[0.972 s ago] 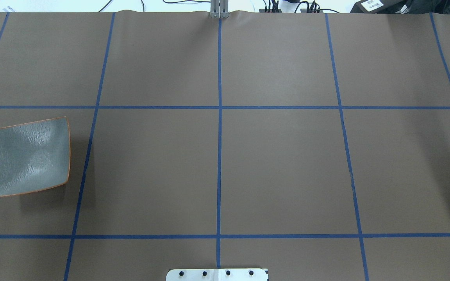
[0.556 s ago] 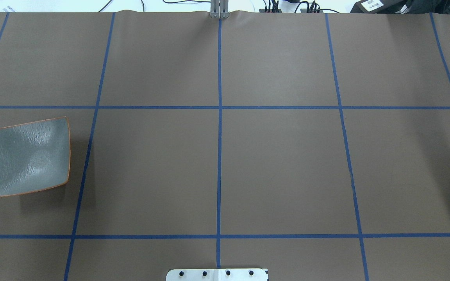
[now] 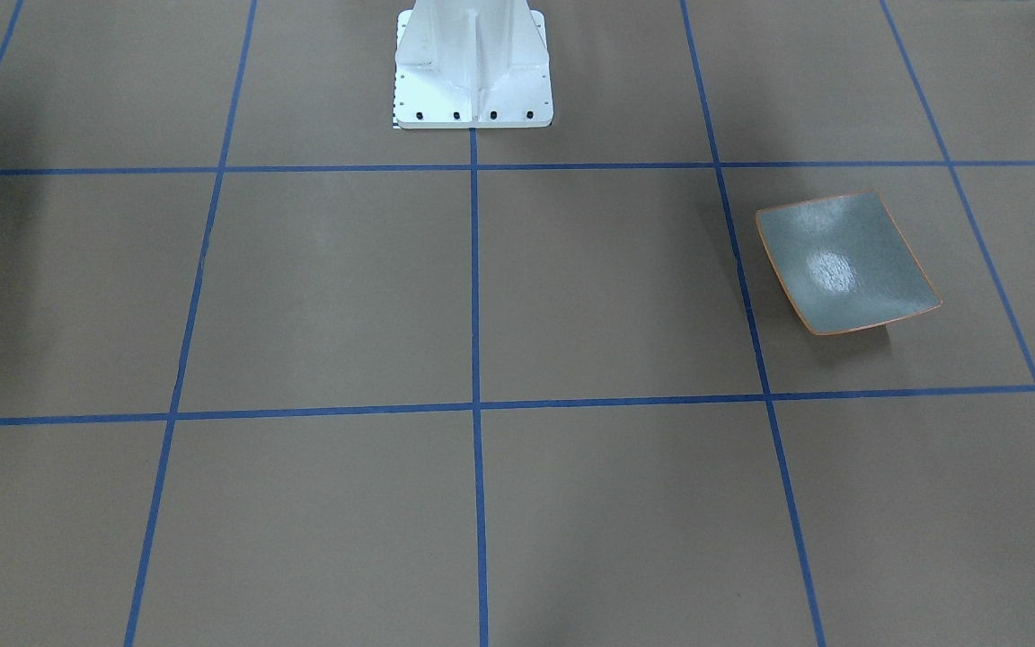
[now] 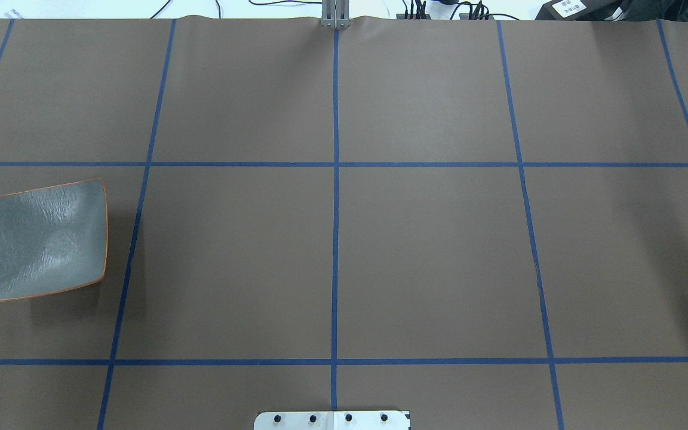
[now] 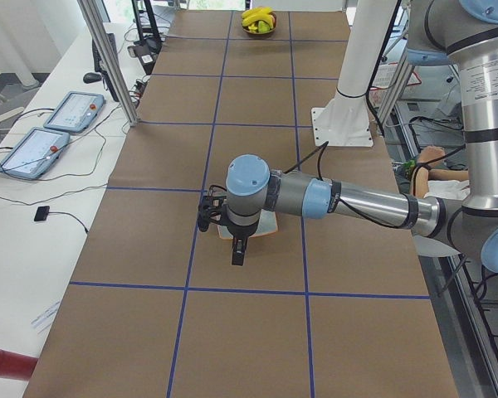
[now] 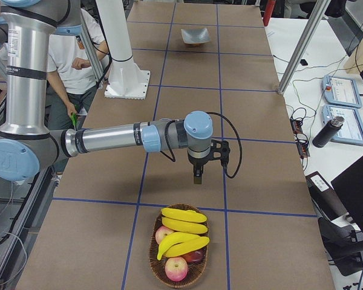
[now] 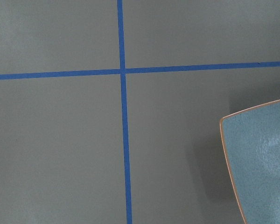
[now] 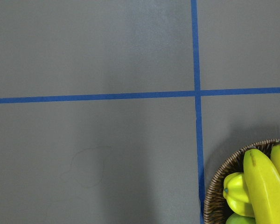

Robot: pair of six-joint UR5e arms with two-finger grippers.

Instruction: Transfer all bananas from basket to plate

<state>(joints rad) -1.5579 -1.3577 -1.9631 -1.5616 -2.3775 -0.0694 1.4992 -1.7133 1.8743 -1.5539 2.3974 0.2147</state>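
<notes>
Brown paper crossed by blue tape covers the table (image 4: 427,257). Four bananas (image 6: 183,225) lie with other fruit in one wicker basket (image 6: 152,254) at the robot's right end. One plate (image 4: 45,239) sits bare at the left end, well apart from them. The right gripper (image 6: 196,178) hangs near the basket and the left gripper (image 5: 238,257) by the plate. Neither pair of jaws holds anything, but whether either is open cannot be told. Overhead, the plate has not shifted since a second ago.
</notes>
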